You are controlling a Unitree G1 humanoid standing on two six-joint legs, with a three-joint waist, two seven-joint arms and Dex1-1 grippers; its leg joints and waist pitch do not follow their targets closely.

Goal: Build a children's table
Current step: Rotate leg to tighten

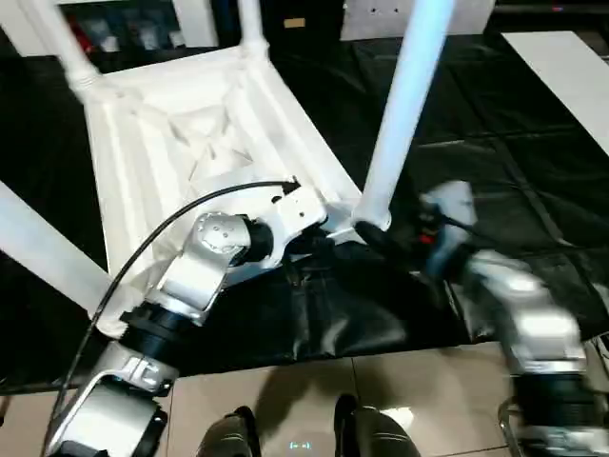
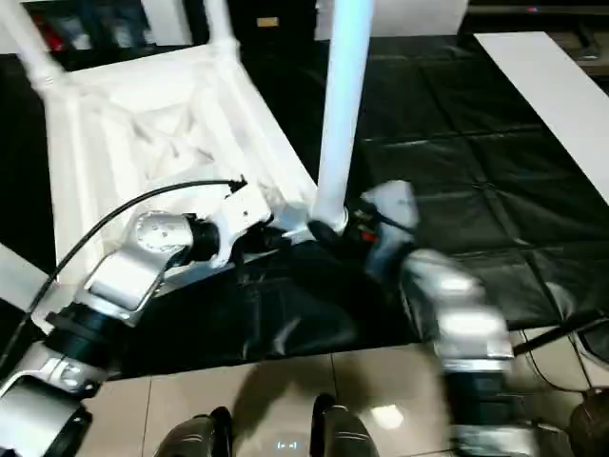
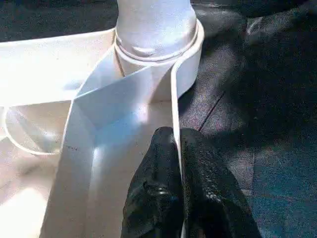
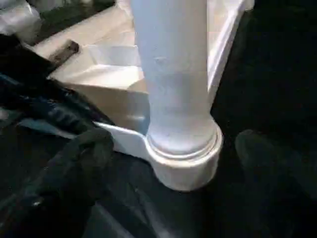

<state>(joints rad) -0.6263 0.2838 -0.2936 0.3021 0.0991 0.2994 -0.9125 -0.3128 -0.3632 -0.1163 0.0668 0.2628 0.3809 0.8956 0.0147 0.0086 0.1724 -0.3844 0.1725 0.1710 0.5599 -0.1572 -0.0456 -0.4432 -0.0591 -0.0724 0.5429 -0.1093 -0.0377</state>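
Observation:
The children's table (image 1: pixel 190 133) lies upside down on the black-covered work table, its ribbed underside facing up. A white leg (image 1: pixel 404 105) rises from the near right corner socket (image 4: pixel 183 163). Other legs stand at the far corners (image 1: pixel 67 48) and one at the near left (image 1: pixel 48 248). My left gripper (image 3: pixel 177 136) is shut on the thin rim (image 3: pixel 173 99) of the top, just short of that socket. My right gripper (image 4: pixel 173 148) is open, with one black finger (image 4: pixel 74 163) on each side of the leg's base and a gap between the fingers and the leg.
A white board (image 1: pixel 561 67) lies at the far right of the black cover (image 1: pixel 495 162). The work table's front edge runs just below my forearms, with tiled floor (image 1: pixel 314 381) beneath. A black cable (image 1: pixel 171 219) arcs over my left forearm.

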